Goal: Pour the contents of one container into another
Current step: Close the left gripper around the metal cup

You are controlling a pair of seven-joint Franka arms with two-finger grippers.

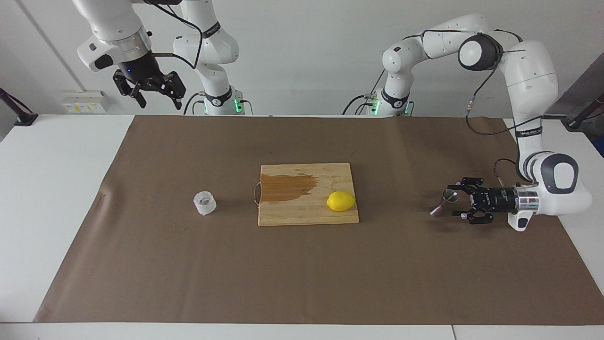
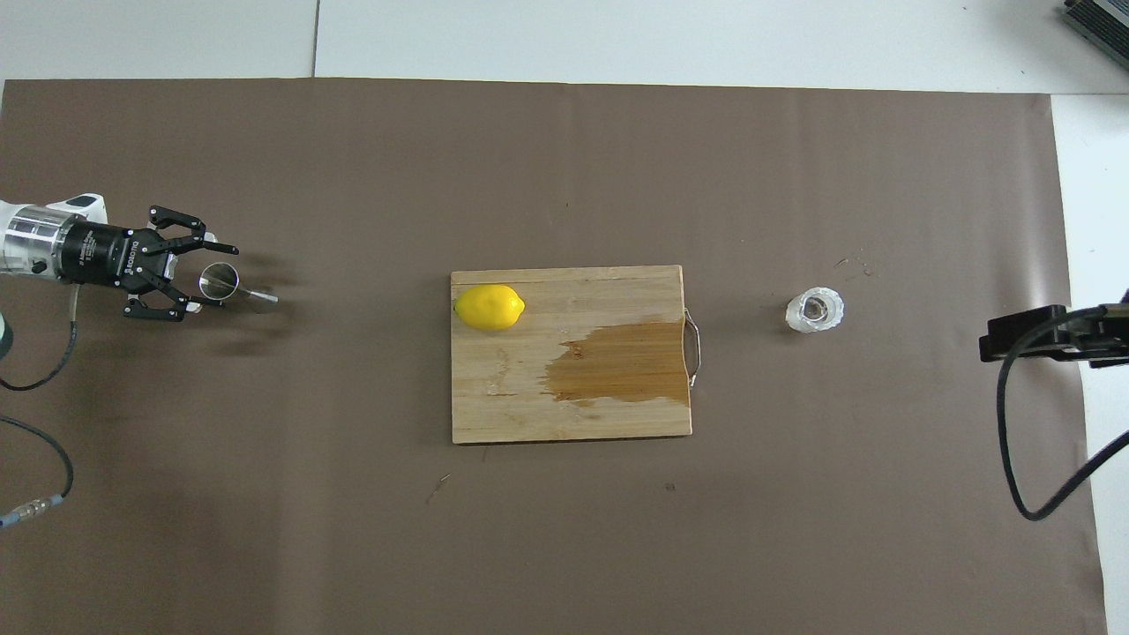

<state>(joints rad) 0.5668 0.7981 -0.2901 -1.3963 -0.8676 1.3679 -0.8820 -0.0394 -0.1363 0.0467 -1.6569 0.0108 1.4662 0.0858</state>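
**Left gripper closing on the jigger**

Well toward the left arm's end from the cutting board (image 1: 307, 194), the left gripper's (image 1: 451, 204) fingers straddle the jigger (image 1: 443, 201), narrowed, contact unclear. Next: lift. The glass cup (image 1: 204, 203) stands toward the right arm's end; right gripper (image 1: 150, 89) waits, spread.

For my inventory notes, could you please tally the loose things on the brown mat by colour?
Yellow: 1, the lemon
Clear: 1, the glass cup
Silver: 1, the metal jigger
Wood-coloured: 1, the cutting board, partly stained darker
Total: 4
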